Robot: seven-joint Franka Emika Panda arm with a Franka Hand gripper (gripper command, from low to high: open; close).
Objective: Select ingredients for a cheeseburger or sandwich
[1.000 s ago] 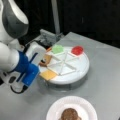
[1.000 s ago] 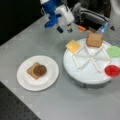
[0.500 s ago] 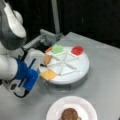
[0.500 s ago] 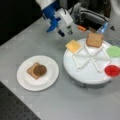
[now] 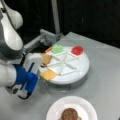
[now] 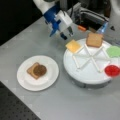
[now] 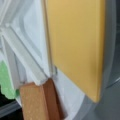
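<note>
My gripper (image 6: 67, 34) hovers open just beyond the divided white tray's (image 6: 85, 72) rim, next to the yellow cheese square (image 6: 73, 45), holding nothing. A tan-brown bread slice (image 6: 94, 39) lies in the neighbouring compartment. In the wrist view the cheese (image 7: 75, 42) fills about a third of the frame, with the bread slice (image 7: 37, 102) below it. The sandwich stands as a bread slice (image 6: 31, 70) with the dark brown patty (image 6: 39, 70) on top, on the white round plate (image 6: 25, 82). The patty (image 5: 70, 113) and cheese (image 5: 48, 74) show in both front views.
A green piece (image 6: 114, 51) and a red piece (image 6: 111, 70) occupy two other tray compartments; the remaining compartments hold nothing. A grey metal fixture (image 5: 47, 37) stands behind the tray. My arm's blue and white body (image 5: 25, 80) sits at a front view's left.
My gripper has shifted slightly lower beside the cheese. The ingredients, tray and plate have not moved.
</note>
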